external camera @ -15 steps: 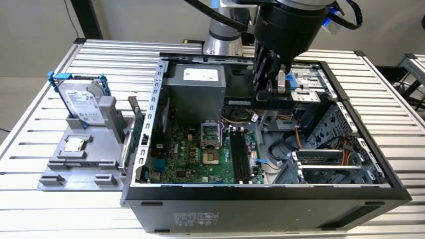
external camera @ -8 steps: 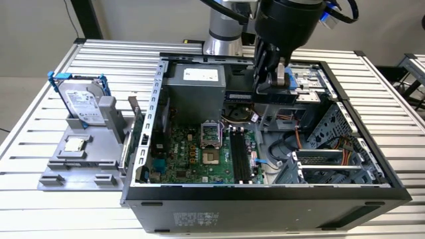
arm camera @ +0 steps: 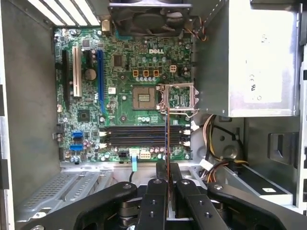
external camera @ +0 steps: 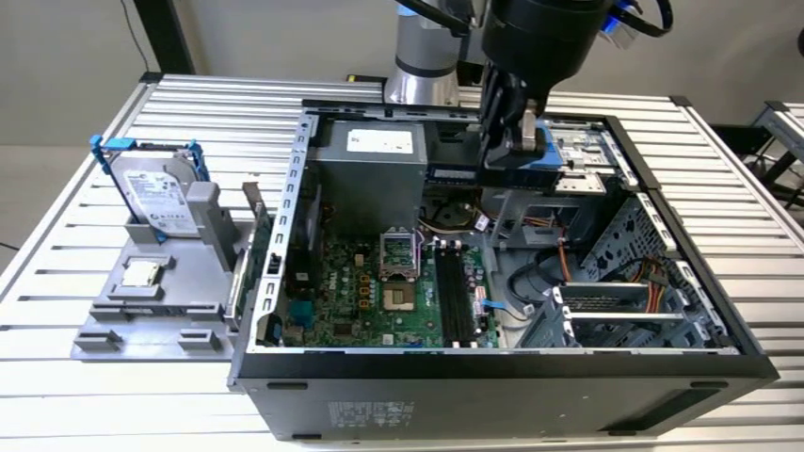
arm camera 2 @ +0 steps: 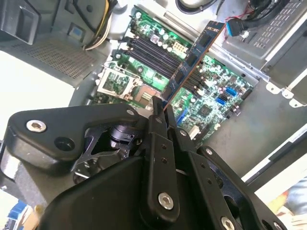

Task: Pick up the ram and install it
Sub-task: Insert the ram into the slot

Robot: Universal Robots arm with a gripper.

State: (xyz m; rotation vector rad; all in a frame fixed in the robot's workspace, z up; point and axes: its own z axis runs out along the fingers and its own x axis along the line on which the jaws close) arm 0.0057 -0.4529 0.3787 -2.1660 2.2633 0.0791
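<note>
- the hand (arm camera 2: 160, 108) is shut tight on the ram (arm camera 2: 194, 57). its two fingers pinch it near the middle, and the long stick pokes out on both sides of them.
- the ram is up in the air over the green board (arm camera: 120, 72), inside the open computer case (external camera: 503, 363). it does not look like it touches anything but the hand.
- under it lie the black ram slots (arm camera: 144, 136). they look bare, with white clips (arm camera: 102, 134) at the ends.
- in the first wrist view the ram's thin edge (arm camera: 167, 139) runs across the slots, not along them. i think it is not lined up yet.
- what could go wrong: the stick is held just near its middle, so a bump could tip it or make it slip out.
- if it came down crooked or turned the wrong way, it would jam on the slot and its edge could get hurt.
- if it landed between two slots, a hard push could bend the board.
- the yellow and orange wires (arm camera: 211, 143) are close beside the slots, and the hand could snag them.
- the silver chip frame (arm camera: 178, 98) is just beside the slots too, so a miss could knock it.
- out on the bench (external camera: 741, 188), the hard drive (external camera: 157, 193) leans in a grey stand (external camera: 151, 301), well apart from all this.
</note>
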